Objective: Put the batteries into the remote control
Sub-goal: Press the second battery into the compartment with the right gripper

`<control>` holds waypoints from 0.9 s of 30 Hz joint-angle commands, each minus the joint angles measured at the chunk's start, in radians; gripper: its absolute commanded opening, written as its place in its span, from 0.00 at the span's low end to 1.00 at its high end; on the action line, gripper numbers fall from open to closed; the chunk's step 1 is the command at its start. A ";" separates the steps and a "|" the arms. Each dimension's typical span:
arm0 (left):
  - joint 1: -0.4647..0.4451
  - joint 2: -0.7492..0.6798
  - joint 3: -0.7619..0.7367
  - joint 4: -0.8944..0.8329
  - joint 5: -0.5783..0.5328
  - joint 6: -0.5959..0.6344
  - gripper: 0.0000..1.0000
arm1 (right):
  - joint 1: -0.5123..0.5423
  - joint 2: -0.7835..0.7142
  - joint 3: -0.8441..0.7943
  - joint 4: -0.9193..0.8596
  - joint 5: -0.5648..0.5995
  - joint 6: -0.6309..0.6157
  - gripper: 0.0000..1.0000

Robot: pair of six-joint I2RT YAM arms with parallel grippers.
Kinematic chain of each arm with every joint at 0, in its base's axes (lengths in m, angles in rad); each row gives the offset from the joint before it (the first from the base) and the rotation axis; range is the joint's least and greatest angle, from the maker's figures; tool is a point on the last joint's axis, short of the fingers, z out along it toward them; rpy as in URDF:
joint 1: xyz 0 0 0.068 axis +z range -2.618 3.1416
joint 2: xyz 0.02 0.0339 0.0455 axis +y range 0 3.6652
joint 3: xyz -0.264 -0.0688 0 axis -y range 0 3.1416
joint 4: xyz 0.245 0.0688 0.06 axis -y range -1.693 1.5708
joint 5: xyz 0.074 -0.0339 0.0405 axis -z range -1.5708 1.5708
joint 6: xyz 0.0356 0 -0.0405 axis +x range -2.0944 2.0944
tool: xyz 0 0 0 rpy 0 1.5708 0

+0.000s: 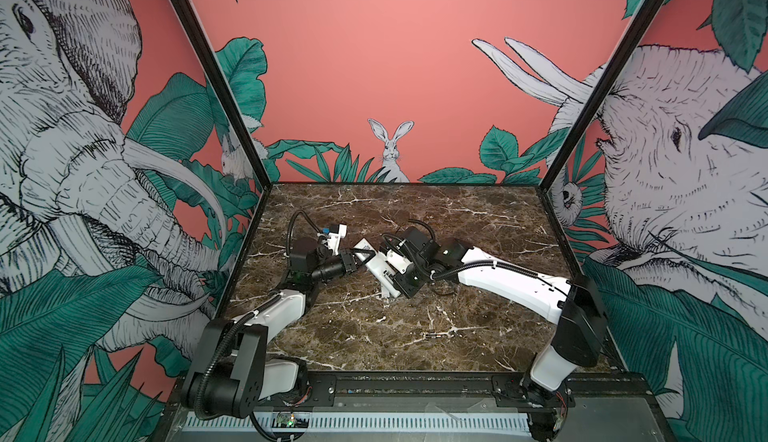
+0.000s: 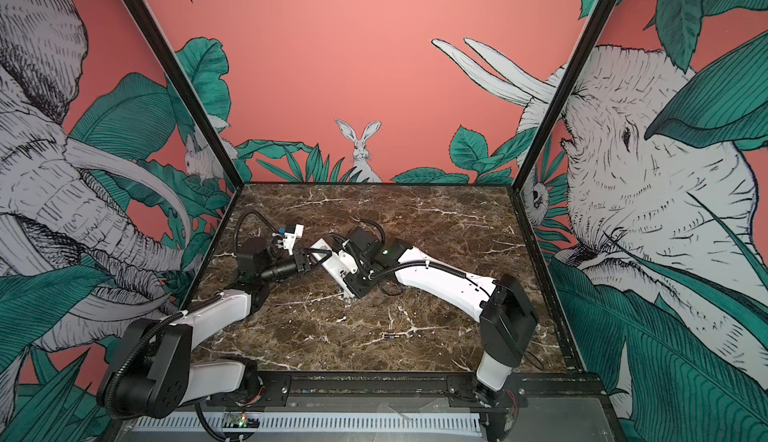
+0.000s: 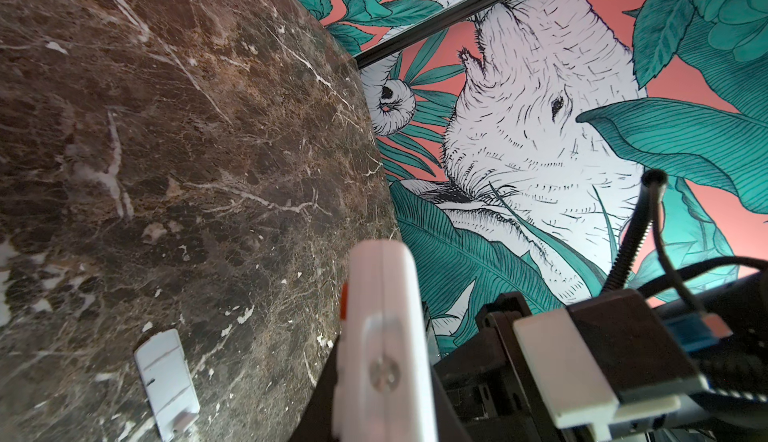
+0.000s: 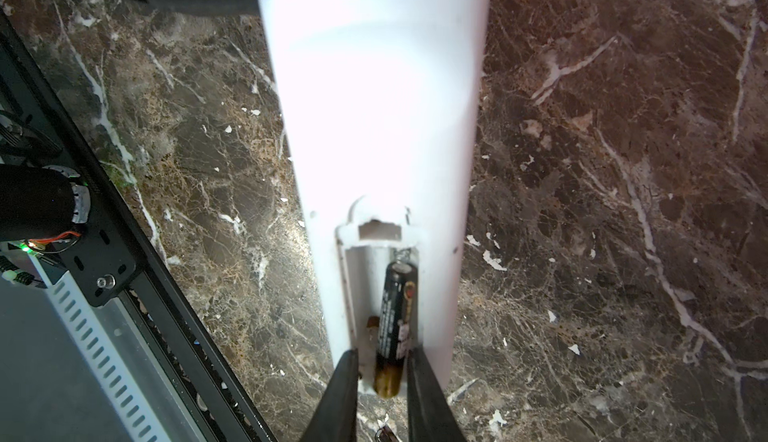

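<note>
The remote control (image 1: 376, 269) (image 2: 332, 269) hangs above the table, plain white back up. My left gripper (image 1: 360, 262) (image 3: 382, 419) is shut on one end of it. In the right wrist view the remote control (image 4: 374, 107) shows an uncovered battery bay. One dark battery (image 4: 395, 315) lies in the bay's slot, its copper end at the bay's open end. My right gripper (image 4: 380, 355) straddles that end with the jaws slightly open and a gap between one finger and the battery. A second battery (image 1: 432, 336) (image 2: 390, 336) lies on the marble near the front.
A small flat white cover piece (image 3: 166, 382) lies on the brown marble table (image 1: 478, 228) near the left gripper. Printed walls close in the left, back and right sides. A black rail (image 1: 415, 386) runs along the front edge between the arm bases.
</note>
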 commanded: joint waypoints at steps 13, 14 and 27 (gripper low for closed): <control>0.018 0.010 -0.015 0.071 0.029 -0.023 0.00 | 0.014 0.001 0.042 -0.020 0.012 -0.026 0.22; 0.018 0.011 -0.016 0.071 0.029 -0.025 0.00 | 0.016 0.001 0.043 -0.019 0.011 -0.027 0.22; 0.029 0.014 -0.019 0.082 0.032 -0.042 0.00 | 0.031 0.024 0.047 -0.019 0.029 -0.029 0.20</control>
